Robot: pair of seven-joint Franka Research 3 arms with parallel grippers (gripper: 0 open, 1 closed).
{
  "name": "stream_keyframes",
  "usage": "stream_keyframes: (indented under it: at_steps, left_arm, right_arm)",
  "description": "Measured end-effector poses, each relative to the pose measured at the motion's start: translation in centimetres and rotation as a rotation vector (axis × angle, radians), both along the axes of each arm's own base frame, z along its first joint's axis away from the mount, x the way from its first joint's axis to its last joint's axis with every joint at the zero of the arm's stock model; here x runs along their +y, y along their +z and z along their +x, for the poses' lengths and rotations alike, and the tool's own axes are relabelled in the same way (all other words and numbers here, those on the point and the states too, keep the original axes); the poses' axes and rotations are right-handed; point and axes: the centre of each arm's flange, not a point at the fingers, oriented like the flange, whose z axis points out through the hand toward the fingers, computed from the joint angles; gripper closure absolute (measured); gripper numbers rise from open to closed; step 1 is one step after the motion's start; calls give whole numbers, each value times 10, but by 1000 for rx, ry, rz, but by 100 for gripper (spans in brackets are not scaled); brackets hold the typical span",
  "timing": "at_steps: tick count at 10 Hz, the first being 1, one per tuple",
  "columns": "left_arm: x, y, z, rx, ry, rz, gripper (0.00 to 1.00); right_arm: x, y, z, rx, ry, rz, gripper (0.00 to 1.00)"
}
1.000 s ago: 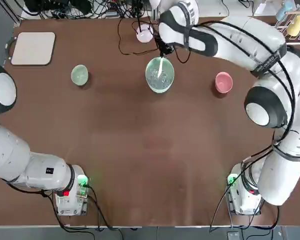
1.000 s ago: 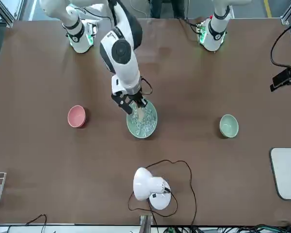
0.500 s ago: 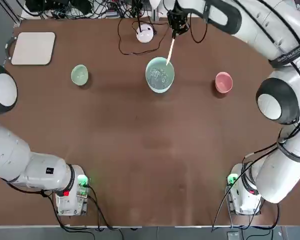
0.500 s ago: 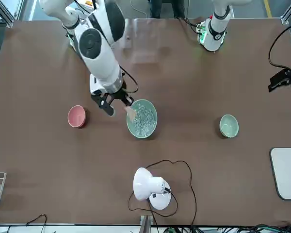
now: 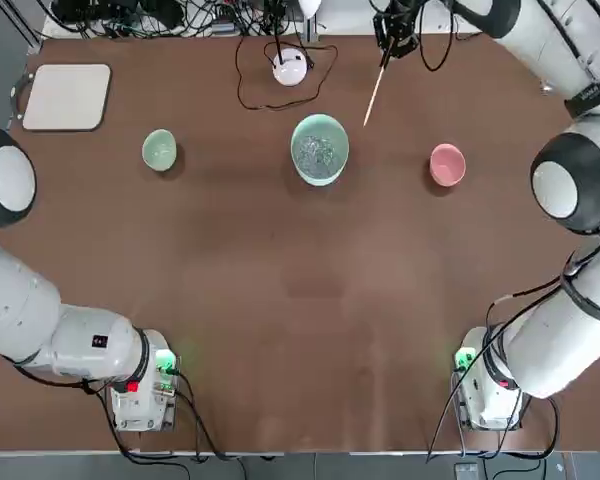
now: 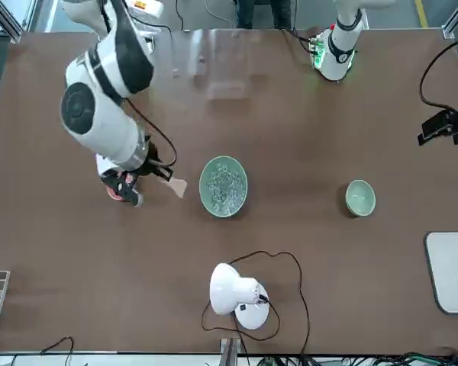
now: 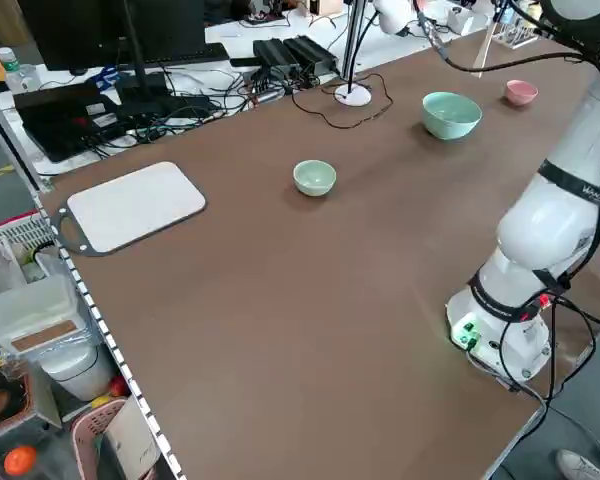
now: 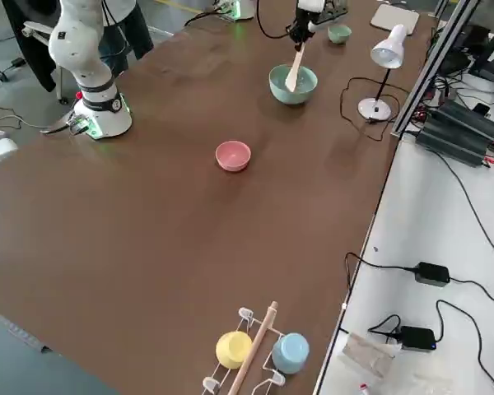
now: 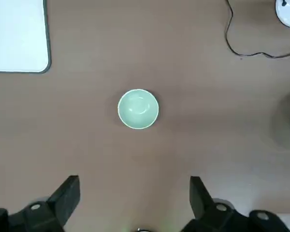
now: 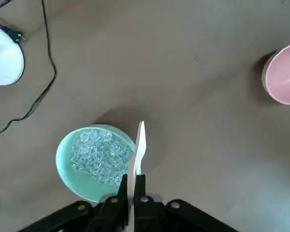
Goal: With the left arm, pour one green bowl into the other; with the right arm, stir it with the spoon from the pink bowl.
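Overhead, the left gripper (image 9: 134, 203) hung spread wide above the small sage-green bowl (image 5: 159, 150). The large mint-green bowl (image 5: 320, 148) of clear bits stood mid-table. The right gripper (image 5: 391, 40), raised, pinched the flat wooden spoon (image 5: 374, 95) between that bowl and the small pink bowl (image 5: 447, 165).

Right tool (image 5: 384, 55) lifts spoon (image 5: 374, 93) out of large green bowl (image 5: 320, 148), swings away toward 1 o'clock in top view, now in air between that bowl and pink bowl (image 5: 447, 164). Spoon clear of bowl's contents.
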Motion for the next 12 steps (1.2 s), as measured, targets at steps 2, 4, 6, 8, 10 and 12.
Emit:
stream_keyframes:
  at_steps: [2, 4, 6, 8, 10, 12]
  left_arm:
    - [-2, 2, 0, -7, -2, -10, 0]
    - [1, 10, 0, -23, 3, -13, 0]
    - [2, 11, 0, -27, 6, -15, 0]
    - [1, 12, 0, -27, 3, -17, 0]
    - [1, 12, 0, -28, 3, -17, 0]
    - [2, 12, 0, -28, 5, -17, 0]
  right_arm:
    - [-35, -4, 6, 4, 45, 41, 94]
    - [-68, -11, 2, 12, 98, 72, 94]
    - [-94, -15, -3, 13, 139, 107, 94]
    - [-114, -19, -8, 11, 175, 122, 94]
    - [-143, -21, -11, -2, 204, 137, 94]
    - [-185, -23, -19, -26, 238, 155, 94]
